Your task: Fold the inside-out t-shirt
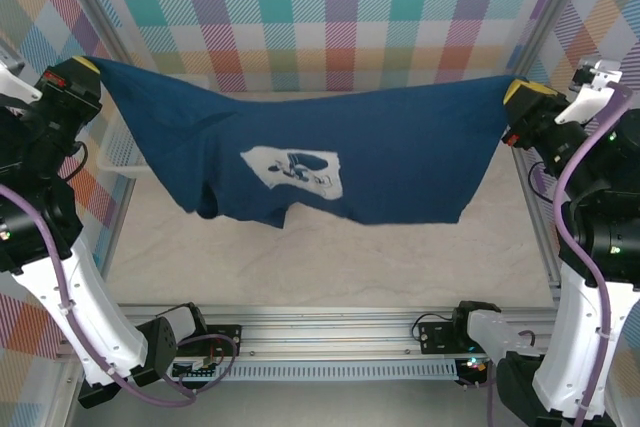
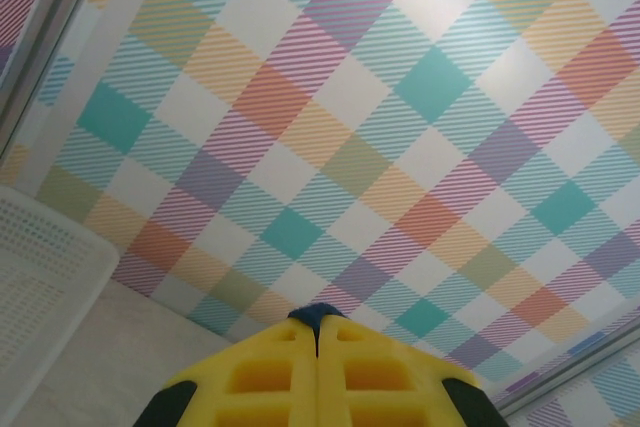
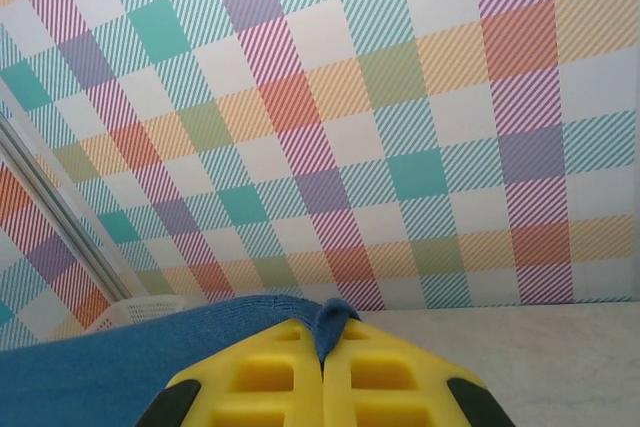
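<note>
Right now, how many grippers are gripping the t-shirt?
2. The left gripper is shut on the t-shirt's upper left corner, and the right gripper on its upper right corner. The shirt hangs spread between them.

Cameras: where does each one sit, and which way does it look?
Top external: above and behind, looking down at the table; shows left arm, right arm, left gripper and right gripper holding the t-shirt.
Left wrist: on the left arm, facing the checked wall; its shut yellow fingers.
Right wrist: same, on the right arm.
Both wrist views share wall and white basket.
</note>
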`<control>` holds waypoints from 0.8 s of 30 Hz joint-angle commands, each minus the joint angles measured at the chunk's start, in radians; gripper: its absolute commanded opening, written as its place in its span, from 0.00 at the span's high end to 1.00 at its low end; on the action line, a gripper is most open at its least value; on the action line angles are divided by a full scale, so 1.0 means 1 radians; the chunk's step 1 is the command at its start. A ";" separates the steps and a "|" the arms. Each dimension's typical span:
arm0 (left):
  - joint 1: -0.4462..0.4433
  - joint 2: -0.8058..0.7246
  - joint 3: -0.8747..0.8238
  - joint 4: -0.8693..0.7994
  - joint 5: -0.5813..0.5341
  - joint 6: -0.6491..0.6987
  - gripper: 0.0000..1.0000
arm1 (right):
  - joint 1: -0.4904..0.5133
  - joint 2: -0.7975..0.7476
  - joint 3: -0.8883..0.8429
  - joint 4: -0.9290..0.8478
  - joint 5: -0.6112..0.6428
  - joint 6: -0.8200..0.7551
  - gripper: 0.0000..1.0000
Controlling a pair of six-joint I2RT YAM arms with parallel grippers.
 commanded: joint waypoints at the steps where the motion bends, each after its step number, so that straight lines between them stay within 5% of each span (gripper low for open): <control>1: 0.018 0.077 -0.137 0.086 -0.039 -0.008 1.00 | -0.007 0.125 -0.082 0.045 0.018 0.020 1.00; 7: 0.015 0.323 0.094 0.150 -0.051 -0.036 1.00 | -0.007 0.436 0.142 0.249 0.012 0.110 1.00; 14: 0.016 0.636 0.750 0.186 0.019 -0.156 1.00 | 0.010 0.732 0.739 0.235 0.009 0.159 1.00; 18: 0.023 0.621 0.756 0.335 0.045 -0.244 1.00 | 0.011 0.840 1.045 0.170 -0.013 0.173 1.00; 24: -0.001 0.521 0.576 0.251 0.159 -0.212 1.00 | 0.011 0.687 0.705 0.179 -0.099 0.139 1.00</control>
